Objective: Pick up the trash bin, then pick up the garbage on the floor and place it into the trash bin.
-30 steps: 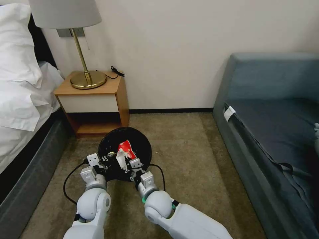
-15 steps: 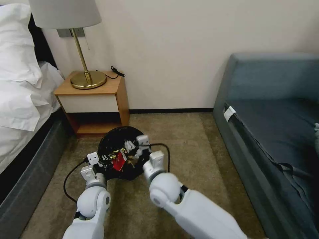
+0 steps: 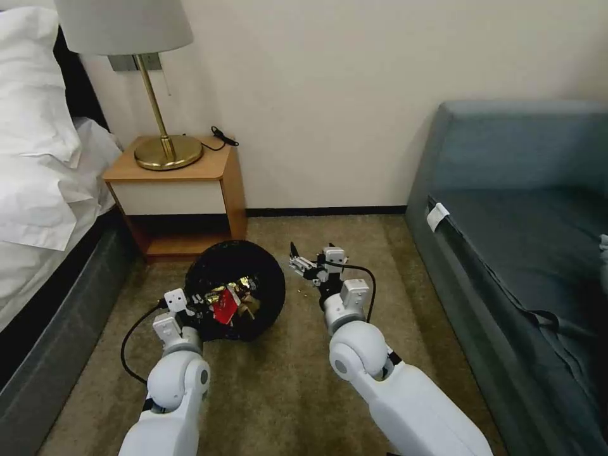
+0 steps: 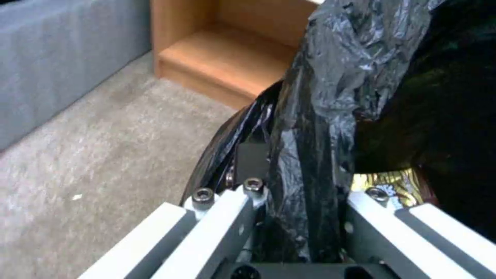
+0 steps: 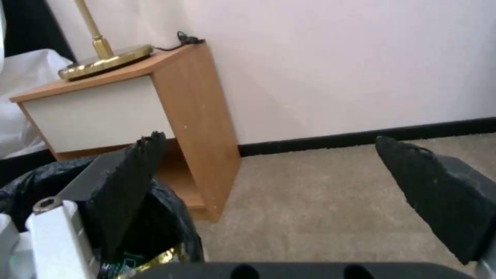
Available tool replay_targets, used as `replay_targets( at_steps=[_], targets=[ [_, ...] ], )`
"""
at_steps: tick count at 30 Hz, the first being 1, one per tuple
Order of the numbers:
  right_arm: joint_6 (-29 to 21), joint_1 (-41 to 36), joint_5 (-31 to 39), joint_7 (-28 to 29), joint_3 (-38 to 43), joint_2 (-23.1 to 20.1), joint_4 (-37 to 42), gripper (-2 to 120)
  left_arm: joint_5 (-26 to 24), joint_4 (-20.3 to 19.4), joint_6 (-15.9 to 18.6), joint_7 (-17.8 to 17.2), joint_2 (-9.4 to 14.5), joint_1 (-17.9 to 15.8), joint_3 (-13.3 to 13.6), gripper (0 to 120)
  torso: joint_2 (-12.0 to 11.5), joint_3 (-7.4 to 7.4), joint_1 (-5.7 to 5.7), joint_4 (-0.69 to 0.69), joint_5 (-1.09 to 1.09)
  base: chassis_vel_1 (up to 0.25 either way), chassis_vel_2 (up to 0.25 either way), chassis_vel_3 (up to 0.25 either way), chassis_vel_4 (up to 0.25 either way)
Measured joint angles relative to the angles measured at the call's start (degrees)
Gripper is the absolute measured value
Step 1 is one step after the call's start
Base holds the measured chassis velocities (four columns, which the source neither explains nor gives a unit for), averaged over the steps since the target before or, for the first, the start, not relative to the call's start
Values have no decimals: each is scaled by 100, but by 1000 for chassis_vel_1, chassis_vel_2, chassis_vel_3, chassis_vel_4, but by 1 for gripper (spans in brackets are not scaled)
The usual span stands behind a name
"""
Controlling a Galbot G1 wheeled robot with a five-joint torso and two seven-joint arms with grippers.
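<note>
The trash bin (image 3: 235,297) wore a crinkled black bag, with a red-and-white wrapper (image 3: 224,310) and a gold wrapper (image 3: 244,305) inside. The carpet (image 3: 354,253) was olive-brown, the sofa (image 3: 525,209) grey-blue, the nightstand (image 3: 183,190) honey wood.

Black-lined trash bin (image 3: 235,288) w/ garbage (image 3: 227,304) inside

Bare carpet (image 3: 354,253) lay open between the trash bin (image 3: 263,278) and the sofa (image 3: 500,240), with room to pass. The nightstand (image 3: 183,190) stood close behind the bin, and the bed (image 3: 38,209) blocked the left side.
</note>
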Motion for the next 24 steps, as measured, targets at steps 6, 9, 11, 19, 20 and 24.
replay_targets(
  at_steps=[6, 9, 11, 19, 20, 24],
  targets=[
    [35, -76, -51, -44, 12, 10, -14, 100, -604, 168, 230, -346, -14, -327, -209, 1, 0, 0, 0, 0, 1, 0, 0, 0, 0],
    [57, -79, -68, -111, -61, 21, -40, 100, -1138, 335, 353, -675, -34, -489, -309, 1, 0, 0, 0, 1, 1, 0, 0, 0, 0],
    [80, -66, -78, -151, -113, 36, -65, 100, -1597, 502, 417, -1047, -87, -642, -352, 1, 0, 0, 0, 2, 0, 0, 0, 0, 0],
    [153, -84, -132, -298, -212, 51, -99, 100, -2076, 874, 552, -1703, -170, -1016, -589, 1, 0, 0, 0, 1, 1, 0, 0, 0, 0],
    [169, -90, -145, -330, -228, 51, -114, 100, -2075, 953, 557, -1765, -166, -1074, -612, 1, 0, 0, 0, 1, 0, 0, 0, 0, 0],
    [206, -111, -179, -382, -222, 41, -133, 100, -2068, 1062, 556, -1809, -144, -1163, -615, 3, 0, 0, 0, 1, 1, 0, 0, 0, 0]
  ],
)
